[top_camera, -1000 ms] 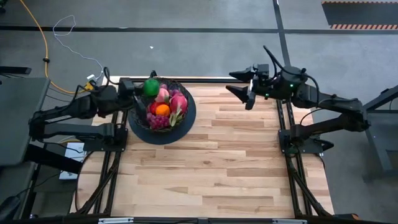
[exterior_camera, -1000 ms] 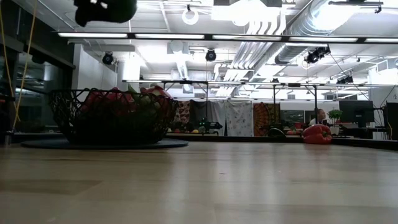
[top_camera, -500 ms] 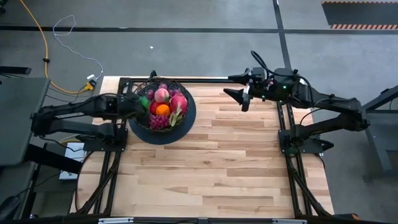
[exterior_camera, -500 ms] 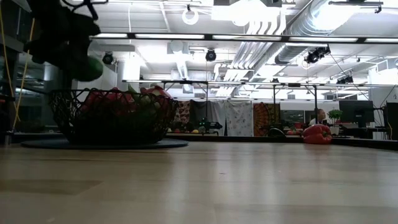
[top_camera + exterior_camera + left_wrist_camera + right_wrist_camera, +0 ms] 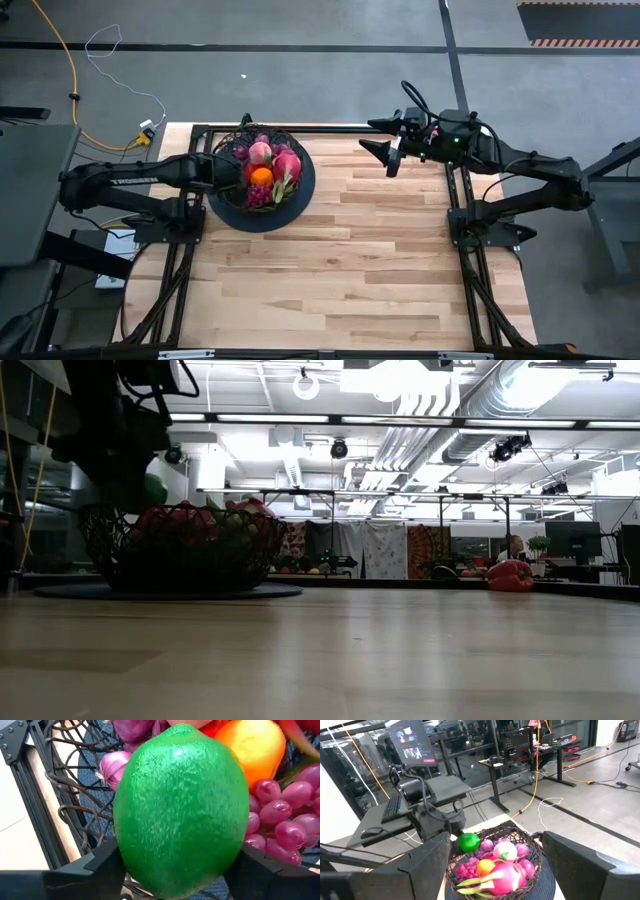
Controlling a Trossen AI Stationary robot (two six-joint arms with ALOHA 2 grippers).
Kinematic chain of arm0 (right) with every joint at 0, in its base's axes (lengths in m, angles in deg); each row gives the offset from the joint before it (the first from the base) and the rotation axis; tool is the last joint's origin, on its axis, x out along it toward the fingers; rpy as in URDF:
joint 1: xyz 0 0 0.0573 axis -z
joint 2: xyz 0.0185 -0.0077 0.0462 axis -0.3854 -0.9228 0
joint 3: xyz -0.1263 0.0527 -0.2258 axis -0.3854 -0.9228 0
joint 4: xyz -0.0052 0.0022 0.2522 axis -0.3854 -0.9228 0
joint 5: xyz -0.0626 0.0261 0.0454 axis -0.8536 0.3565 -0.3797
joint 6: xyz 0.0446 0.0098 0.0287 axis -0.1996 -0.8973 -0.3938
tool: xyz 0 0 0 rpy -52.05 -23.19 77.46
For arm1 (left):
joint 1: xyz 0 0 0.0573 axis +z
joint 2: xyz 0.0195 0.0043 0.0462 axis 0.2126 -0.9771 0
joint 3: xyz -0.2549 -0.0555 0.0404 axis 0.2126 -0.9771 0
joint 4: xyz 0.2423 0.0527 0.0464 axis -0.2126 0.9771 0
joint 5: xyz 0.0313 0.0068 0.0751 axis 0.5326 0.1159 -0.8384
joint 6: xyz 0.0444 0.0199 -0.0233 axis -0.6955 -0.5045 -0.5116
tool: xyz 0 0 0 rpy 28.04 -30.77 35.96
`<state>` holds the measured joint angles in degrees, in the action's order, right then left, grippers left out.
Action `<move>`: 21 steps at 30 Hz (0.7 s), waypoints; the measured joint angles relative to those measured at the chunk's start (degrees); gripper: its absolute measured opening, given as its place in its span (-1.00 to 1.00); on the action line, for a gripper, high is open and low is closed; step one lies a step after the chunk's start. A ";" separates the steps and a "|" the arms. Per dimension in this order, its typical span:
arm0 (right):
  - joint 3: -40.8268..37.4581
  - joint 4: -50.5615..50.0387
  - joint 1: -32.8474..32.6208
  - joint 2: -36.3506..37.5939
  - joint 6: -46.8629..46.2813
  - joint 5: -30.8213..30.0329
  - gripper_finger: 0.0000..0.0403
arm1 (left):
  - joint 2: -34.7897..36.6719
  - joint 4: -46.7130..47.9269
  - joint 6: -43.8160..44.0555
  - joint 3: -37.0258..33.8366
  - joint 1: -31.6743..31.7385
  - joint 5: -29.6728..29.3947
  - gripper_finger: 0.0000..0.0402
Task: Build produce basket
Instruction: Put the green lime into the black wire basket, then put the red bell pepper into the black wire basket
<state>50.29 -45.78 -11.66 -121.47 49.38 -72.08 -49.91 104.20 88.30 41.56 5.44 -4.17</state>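
Note:
The basket (image 5: 262,178), a black wire-mesh bowl on a dark round base, stands at the table's far left. It holds produce: an orange (image 5: 261,176), a pink peach (image 5: 260,152) and purple grapes (image 5: 280,820). My left gripper (image 5: 228,168) reaches in over the basket's left rim (image 5: 75,780), shut on a round green fruit (image 5: 182,810). The same green fruit (image 5: 468,841) shows in the right wrist view. My right gripper (image 5: 380,140) hangs open and level above the table's far right, with nothing between its fingers. My left gripper pinches the green fruit between its two fingers (image 5: 100,867), one on each opposite side (image 5: 122,855). The fingers slant down from the table's left. The fruit hangs over the grapes and a pink radish (image 5: 112,765); whether it touches them I cannot tell.
A red pepper (image 5: 510,575) lies on the table at the far right in the low view. The wooden tabletop (image 5: 350,260) is bare in the middle and toward the near edge. Black frame rails (image 5: 465,240) run along both sides.
My left gripper has gone down from above the basket's far rim to its left side and has tipped from about level to pointing steeply down. It has kept the green fruit, which has sunk to just above the produce.

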 joint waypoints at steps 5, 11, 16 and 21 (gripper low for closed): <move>0.00 0.00 0.00 0.00 0.02 0.02 0.53 | -0.03 0.17 -1.86 0.00 0.00 1.16 0.51; 0.00 0.00 0.00 0.00 0.06 0.02 0.53 | 1.22 0.31 -3.32 0.00 0.00 2.34 0.63; 0.00 0.00 0.00 0.02 -0.50 0.04 0.53 | 2.51 -0.47 -4.54 3.81 0.00 3.98 0.63; 0.00 0.02 0.00 0.04 -3.61 0.07 0.53 | 6.27 -17.34 -16.75 9.88 -1.26 3.19 0.63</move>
<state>50.29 -45.76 -11.66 -121.43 45.77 -72.01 -43.64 86.86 71.55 51.44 4.18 -0.99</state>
